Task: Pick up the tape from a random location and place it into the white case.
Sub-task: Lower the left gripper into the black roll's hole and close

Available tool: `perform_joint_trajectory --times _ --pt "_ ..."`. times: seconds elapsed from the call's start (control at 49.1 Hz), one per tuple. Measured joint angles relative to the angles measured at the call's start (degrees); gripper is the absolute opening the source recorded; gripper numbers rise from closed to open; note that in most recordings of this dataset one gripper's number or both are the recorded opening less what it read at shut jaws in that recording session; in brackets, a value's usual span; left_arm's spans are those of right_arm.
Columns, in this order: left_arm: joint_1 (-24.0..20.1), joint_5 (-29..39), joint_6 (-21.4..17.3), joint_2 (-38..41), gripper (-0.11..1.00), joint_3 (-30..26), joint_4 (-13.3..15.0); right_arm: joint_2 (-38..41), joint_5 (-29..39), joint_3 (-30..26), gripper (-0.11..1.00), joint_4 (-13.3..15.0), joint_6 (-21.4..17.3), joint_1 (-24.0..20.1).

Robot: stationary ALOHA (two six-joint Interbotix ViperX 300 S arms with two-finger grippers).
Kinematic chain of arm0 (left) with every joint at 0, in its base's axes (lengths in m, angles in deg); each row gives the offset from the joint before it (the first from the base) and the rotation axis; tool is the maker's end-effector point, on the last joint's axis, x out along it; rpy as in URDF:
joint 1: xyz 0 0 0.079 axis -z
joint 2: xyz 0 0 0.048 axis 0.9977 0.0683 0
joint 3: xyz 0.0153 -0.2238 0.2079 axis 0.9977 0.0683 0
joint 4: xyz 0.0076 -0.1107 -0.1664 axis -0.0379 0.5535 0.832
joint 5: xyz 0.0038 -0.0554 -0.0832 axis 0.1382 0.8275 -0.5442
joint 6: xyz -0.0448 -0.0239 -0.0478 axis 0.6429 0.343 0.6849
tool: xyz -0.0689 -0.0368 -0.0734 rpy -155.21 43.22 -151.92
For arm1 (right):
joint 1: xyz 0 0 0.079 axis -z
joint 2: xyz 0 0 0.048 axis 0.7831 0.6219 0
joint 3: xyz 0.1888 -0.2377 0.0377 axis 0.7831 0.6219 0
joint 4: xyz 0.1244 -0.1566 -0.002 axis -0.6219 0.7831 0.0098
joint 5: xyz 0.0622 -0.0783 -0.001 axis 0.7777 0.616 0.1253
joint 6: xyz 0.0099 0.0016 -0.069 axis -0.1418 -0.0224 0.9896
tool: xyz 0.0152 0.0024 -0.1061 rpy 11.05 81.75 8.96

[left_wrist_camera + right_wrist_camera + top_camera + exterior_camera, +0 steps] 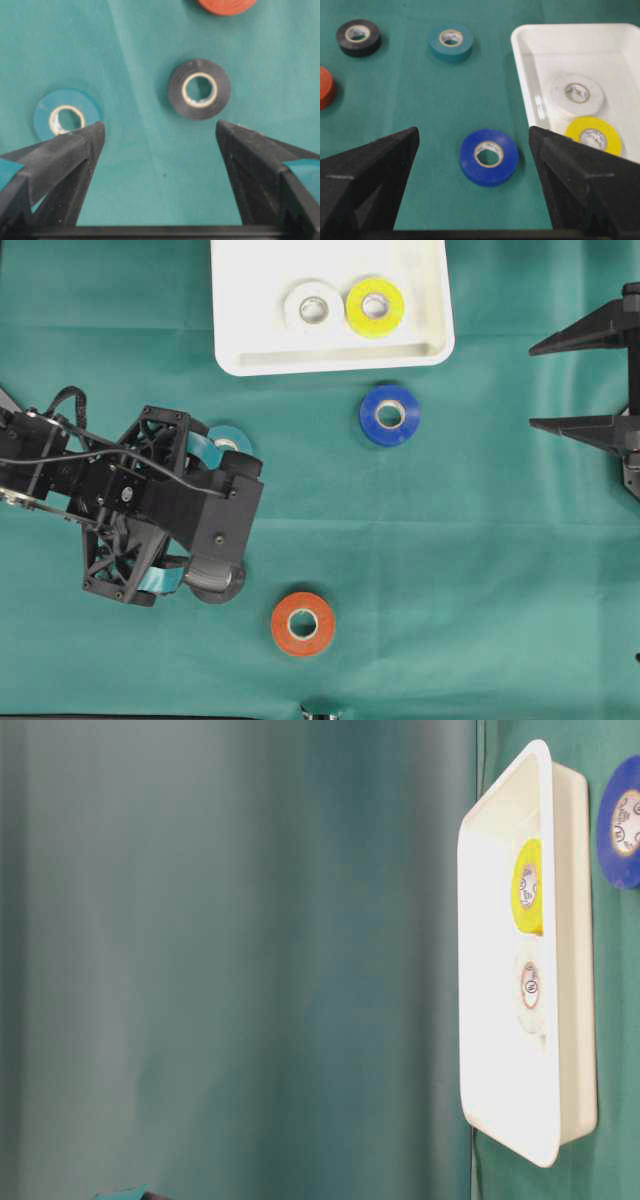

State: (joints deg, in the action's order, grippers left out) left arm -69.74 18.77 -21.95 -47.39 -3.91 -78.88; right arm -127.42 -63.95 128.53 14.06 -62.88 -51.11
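Observation:
The white case (330,358) lies at the top centre with a white tape (313,307) and a yellow tape (375,307) inside it. On the green cloth lie a blue tape (390,415), a teal tape (230,440), a black tape (215,585) and an orange tape (303,623). My left gripper (225,512) hovers open between the teal tape (65,112) and the black tape (199,90), holding nothing. My right gripper (533,386) stands open at the right edge, apart from the blue tape (489,157), which lies beyond its tips.
The left arm's body covers part of the teal and black rolls from overhead. The case's rim (525,70) sits just beyond the blue roll. The table-level view shows the case (575,970) and a green curtain.

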Motion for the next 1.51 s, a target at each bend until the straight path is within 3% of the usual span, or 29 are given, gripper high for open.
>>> perform_joint_trajectory --times 0.794,1.507 --pt "0.09 -2.11 -0.09 0.0 0.99 0.62 -0.35 0.44 0.0 0.0 0.86 0.0 0.0 0.0" --pt "0.0 -16.26 -0.09 4.48 0.99 12.39 -0.35 1.32 0.0 0.0 0.86 0.0 0.09 0.0"
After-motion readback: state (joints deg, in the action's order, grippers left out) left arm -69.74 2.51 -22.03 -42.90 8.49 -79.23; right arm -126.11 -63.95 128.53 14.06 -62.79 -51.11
